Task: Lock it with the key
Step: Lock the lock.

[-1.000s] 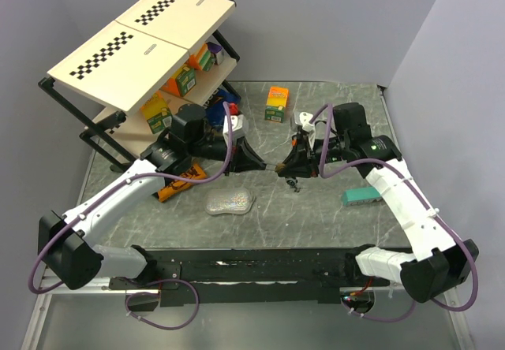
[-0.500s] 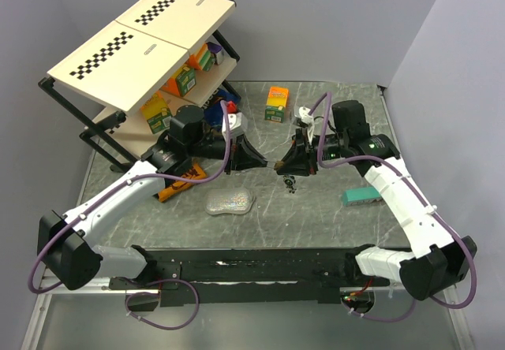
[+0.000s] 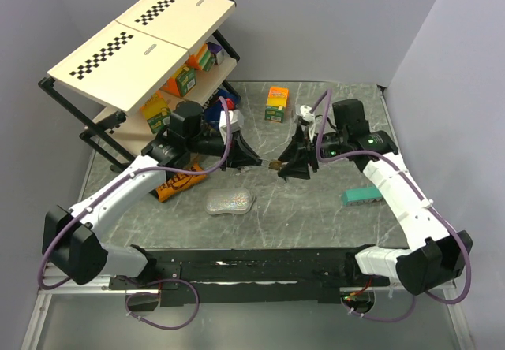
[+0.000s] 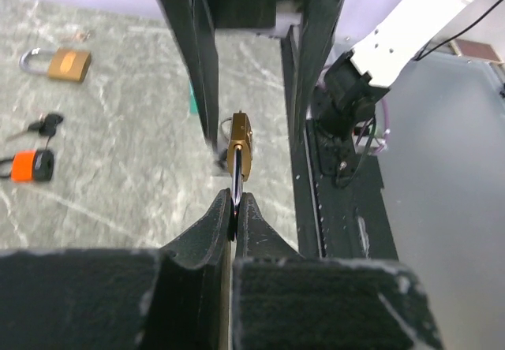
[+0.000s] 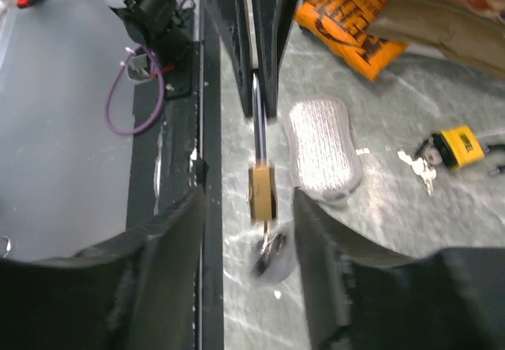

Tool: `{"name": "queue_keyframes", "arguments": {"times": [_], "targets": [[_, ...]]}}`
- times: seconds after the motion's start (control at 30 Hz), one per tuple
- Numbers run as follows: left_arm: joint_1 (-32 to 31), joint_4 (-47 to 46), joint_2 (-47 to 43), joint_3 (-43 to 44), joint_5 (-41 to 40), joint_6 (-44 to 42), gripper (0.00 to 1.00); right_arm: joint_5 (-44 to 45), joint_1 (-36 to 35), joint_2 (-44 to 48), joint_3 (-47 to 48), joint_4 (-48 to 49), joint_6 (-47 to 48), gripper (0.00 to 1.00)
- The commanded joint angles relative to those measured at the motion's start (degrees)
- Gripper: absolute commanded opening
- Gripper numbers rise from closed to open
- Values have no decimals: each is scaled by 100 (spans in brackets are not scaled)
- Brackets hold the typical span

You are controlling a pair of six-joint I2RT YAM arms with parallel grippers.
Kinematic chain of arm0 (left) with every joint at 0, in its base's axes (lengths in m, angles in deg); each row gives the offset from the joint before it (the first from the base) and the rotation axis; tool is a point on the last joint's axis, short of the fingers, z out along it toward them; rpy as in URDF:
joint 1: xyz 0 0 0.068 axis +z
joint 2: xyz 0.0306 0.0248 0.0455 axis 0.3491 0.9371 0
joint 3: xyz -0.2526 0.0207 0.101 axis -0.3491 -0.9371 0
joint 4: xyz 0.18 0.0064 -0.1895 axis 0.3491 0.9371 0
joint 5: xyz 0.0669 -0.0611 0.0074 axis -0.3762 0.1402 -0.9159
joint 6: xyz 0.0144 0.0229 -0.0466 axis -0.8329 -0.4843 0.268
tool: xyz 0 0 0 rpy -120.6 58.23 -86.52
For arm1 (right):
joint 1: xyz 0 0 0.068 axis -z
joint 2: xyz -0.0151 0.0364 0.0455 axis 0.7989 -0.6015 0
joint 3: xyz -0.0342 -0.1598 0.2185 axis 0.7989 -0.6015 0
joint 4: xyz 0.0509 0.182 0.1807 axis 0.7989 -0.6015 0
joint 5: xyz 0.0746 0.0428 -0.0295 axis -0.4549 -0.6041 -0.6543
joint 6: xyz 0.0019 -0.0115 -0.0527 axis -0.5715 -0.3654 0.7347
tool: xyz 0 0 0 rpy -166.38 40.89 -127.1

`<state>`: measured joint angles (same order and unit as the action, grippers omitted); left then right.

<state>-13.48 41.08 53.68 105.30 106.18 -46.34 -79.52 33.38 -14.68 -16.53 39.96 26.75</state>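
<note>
Right wrist view: left end effector [image 5: 259, 102] pinches brass padlock [image 5: 262, 190]; right end effector [image 5: 251, 196], spread wide, may dislodge dangling key [image 5: 271, 257].

Pinches the brass padlock [image 4: 240, 147] by its shackle in the left gripper [image 4: 234, 208], jaws closed, above the table [image 4: 142, 184]. Shows, farther off, a yellow padlock beside keys [image 4: 43, 123].

Keys [image 5: 268, 259] below padlock [image 5: 263, 191] blurred; shackle [image 4: 235, 170] end hidden inside left gripper [image 4: 234, 206].
</note>
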Motion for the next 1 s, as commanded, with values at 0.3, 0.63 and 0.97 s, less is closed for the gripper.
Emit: {"name": "queue_keyframes", "arguments": {"times": [0.3, 0.63, 0.97], "targets": [[218, 35, -224, 244, 372, -120, 1, -10, 558, 74, 226, -727, 851, 61], [218, -184, -303, 148, 425, 276, 1, 192, 171, -85, 305, -173, 455, 55], [218, -343, -330, 86, 355, 372, 1, 342, 48, -76, 182, 56, 340, 32]]}}
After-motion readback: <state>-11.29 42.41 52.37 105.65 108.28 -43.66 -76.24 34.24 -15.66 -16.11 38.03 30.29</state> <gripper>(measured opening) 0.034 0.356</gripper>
